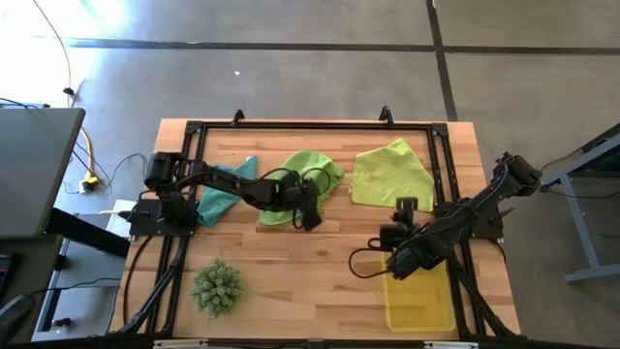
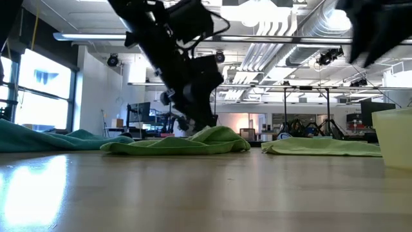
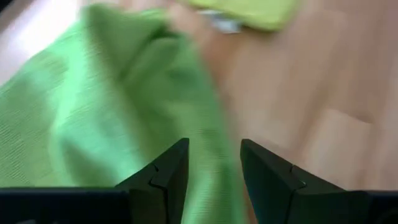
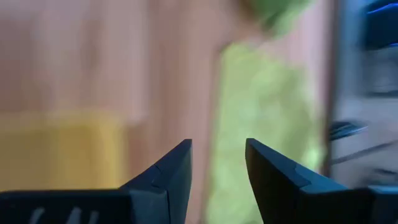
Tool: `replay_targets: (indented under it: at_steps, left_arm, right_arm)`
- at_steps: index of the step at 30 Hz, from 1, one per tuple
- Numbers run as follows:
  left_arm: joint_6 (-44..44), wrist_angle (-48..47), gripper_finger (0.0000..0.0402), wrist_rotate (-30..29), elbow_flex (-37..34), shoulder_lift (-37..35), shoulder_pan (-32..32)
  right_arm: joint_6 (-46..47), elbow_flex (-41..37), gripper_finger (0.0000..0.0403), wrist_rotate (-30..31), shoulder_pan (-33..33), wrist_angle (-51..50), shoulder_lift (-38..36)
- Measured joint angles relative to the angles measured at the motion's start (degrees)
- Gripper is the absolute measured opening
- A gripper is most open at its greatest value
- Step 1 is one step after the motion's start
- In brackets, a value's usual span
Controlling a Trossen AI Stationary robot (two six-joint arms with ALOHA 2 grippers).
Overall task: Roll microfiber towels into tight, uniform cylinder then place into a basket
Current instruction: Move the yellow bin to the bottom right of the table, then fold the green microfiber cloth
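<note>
My left gripper [image 1: 308, 219] hangs parted over the green towel [image 1: 308, 179], grasping nothing. My right gripper [image 4: 217, 171] is released too, beside the basket [image 1: 422, 302]. All 3 towels lie unrolled; pinching 1 layer could drag it instead of rolling.

A spiky green plant-like ball [image 1: 216, 288] sits on the wooden tabletop [image 1: 320, 262] near its front left corner. Off the tabletop's left edge stands a grey case [image 1: 34, 173], with a yellow cable [image 1: 88, 155] and thin dark wires on the grey floor [image 1: 291, 78] beside it. Beyond the far edge, the low view shows a workshop with ceiling ducts [image 2: 302, 26] and bright windows [image 2: 38, 90].
</note>
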Motion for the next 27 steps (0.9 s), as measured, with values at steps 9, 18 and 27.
replay_targets:
  at_steps: [9,18,27]
  left_arm:
    - [11.0,-16.3,0.0135,0.3,5.9,0.0,-6.7]
    - [-0.1,-47.7,0.0135,-0.5,9.6,0.0,-8.4]
    - [1.5,-50.6,0.0135,7.8,6.2,0.0,-8.4]
  right_arm:
    - [-6.0,-12.0,0.0139,10.7,-10.9,20.6,0.0]
    - [-30.9,-21.8,0.0139,-2.1,-24.2,59.8,0.0]
    - [-47.3,-27.4,0.0139,-23.3,-35.5,80.7,0.0]
